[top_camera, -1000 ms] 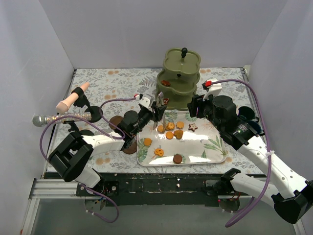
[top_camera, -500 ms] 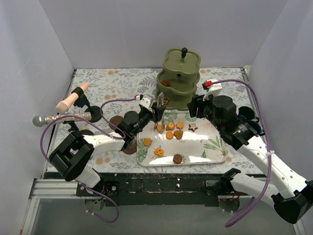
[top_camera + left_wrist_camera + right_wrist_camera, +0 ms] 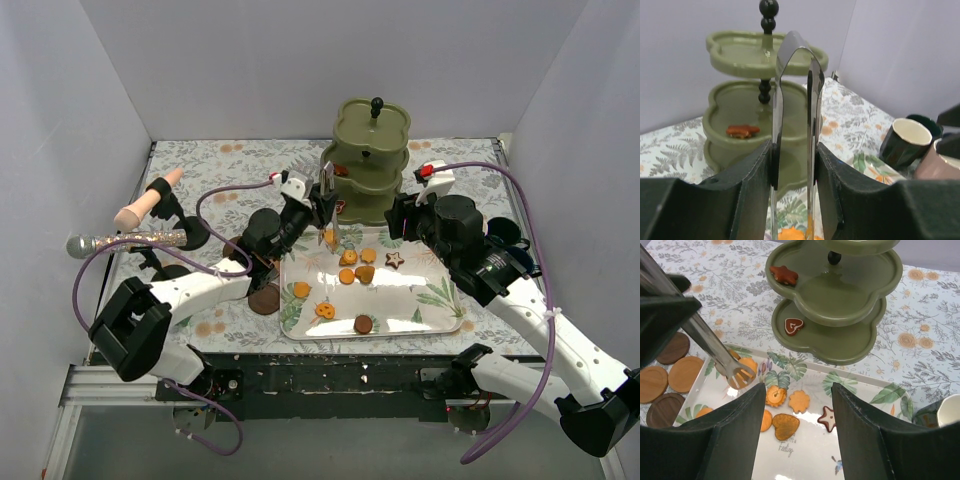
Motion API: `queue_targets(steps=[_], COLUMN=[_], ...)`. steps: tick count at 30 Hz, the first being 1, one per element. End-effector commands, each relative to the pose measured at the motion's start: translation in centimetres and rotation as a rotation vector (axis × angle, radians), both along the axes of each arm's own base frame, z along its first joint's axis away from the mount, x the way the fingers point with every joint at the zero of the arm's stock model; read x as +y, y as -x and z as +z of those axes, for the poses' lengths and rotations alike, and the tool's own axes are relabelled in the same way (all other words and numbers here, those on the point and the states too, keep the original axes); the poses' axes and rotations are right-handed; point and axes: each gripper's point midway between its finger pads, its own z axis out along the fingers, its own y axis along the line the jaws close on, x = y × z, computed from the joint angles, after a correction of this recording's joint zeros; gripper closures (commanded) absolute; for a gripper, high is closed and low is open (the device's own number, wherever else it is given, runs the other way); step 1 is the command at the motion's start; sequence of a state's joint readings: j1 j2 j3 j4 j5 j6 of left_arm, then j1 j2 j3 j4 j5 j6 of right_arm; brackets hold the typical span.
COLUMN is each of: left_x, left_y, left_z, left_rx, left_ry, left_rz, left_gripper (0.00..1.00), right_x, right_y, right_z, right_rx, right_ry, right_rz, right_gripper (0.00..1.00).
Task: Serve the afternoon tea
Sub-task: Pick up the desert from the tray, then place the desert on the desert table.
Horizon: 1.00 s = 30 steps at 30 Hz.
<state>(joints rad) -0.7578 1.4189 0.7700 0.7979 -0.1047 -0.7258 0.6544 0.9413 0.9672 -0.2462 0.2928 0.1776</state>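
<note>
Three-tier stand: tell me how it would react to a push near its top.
The stand is tall on a slim post, so it may tip. It looks like glazed ceramic, probably heavy and chip-prone. The star biscuit lies loose on its middle tier and could slide.

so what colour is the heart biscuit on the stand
Heart biscuit: dark brown, pale outline; clearest from right wrist.

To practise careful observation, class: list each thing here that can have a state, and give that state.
left hand, shut on metal tongs.
metal tongs, tips closed on an orange biscuit at the tray's edge.
right hand, open, empty.
three-tier stand, upright; star biscuit on middle tier, heart biscuit on bottom tier.
green mug, upright.
tray, flat, loose biscuits on it.
</note>
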Motion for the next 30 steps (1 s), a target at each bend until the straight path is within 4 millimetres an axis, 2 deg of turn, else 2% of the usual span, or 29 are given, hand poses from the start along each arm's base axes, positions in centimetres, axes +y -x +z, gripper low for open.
queue_targets(steps=[1,4,12,21,30], left_x=[0.5,-0.3,-3.1,-6.1,-6.8], left_y=[-0.4,-0.6,-2.4,-4.9,-6.2], left_z=[5.7,7.6,10.5,11.1,12.7], left_rx=[-0.059,-0.077,-0.144,-0.229,-0.289], left_ry=[0.053,0.093,0.124,0.103,0.133], left_rz=[0.040,0.020,-0.026,-0.043,-0.025], left_gripper=[0.65,0.66,0.66,0.66,0.66], right_x=[-1.1,-1.3,-1.8,-1.9,-2.0], right_y=[-0.1,-0.2,-0.4,-0.5,-0.9], right_z=[3.6,4.2,4.8,5.3,4.9], right_rx=[-0.079,-0.091,-0.107,-0.124,-0.125], right_ry=[-0.024,-0.023,-0.005,-0.003,0.027], right_rz=[-0.043,-0.051,-0.070,-0.072,-0.079], right_gripper=[0.36,0.36,0.36,0.36,0.36])
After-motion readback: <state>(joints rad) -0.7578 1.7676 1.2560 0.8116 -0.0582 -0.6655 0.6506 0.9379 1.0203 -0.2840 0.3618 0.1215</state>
